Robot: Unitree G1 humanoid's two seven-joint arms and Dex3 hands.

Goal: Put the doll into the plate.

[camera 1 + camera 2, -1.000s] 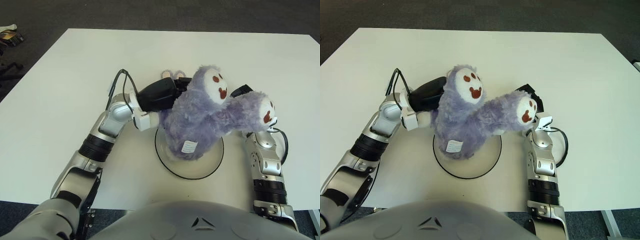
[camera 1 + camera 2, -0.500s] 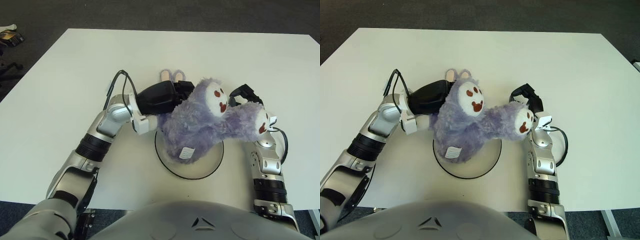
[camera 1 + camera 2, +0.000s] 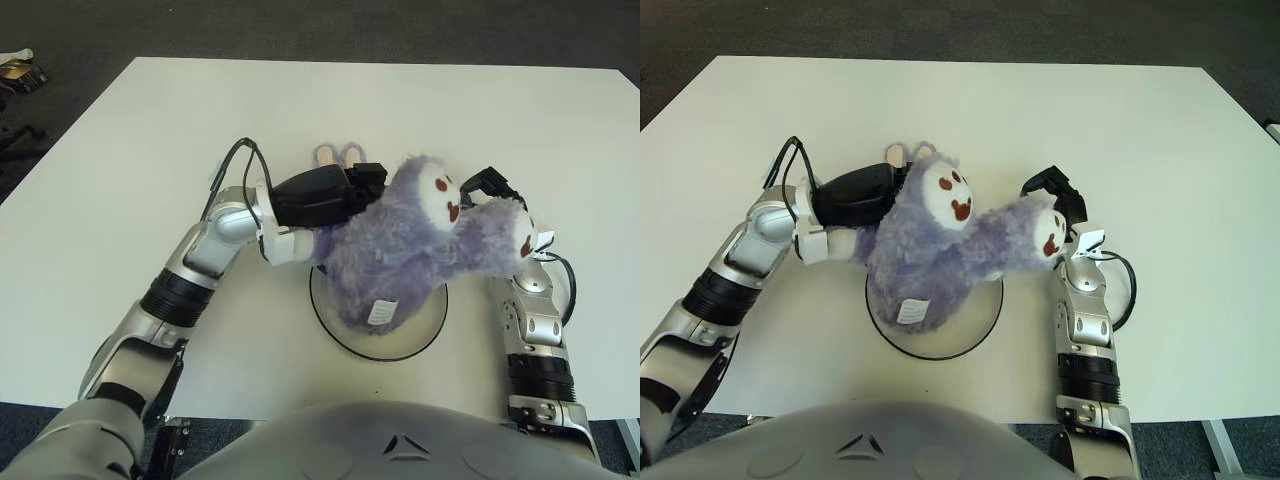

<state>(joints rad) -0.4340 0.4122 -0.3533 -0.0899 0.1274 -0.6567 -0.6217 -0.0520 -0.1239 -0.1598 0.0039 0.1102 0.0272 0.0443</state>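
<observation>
Settling onto the plate (image 3: 340,338) near the tabletop's front edge, the doll (image 3: 400,255) sits there, left hand (image 3: 330,195) reaching over its front (gripping it, I'd judge), right hand (image 3: 495,185) spread, holding nothing.

Setting reads as an office or lab-type test room, not a home. Large plain white worktop (image 3: 120,150) with square edges, matte and unmarked, fills most of both views. Floor (image 3: 300,25) around it is dark grey low-pile carpet, the commercial kind. At the far left edge, a dark wheeled base (image 3: 18,135), apparently of an office chair, sits on the carpet, partly cut off. Some small clutter (image 3: 18,70) lies on the floor near the upper left corner; too small to identify. Exposed black cable (image 3: 235,160) loops off the robot's left forearm. Nothing domestic or kitchen-like shows.
</observation>
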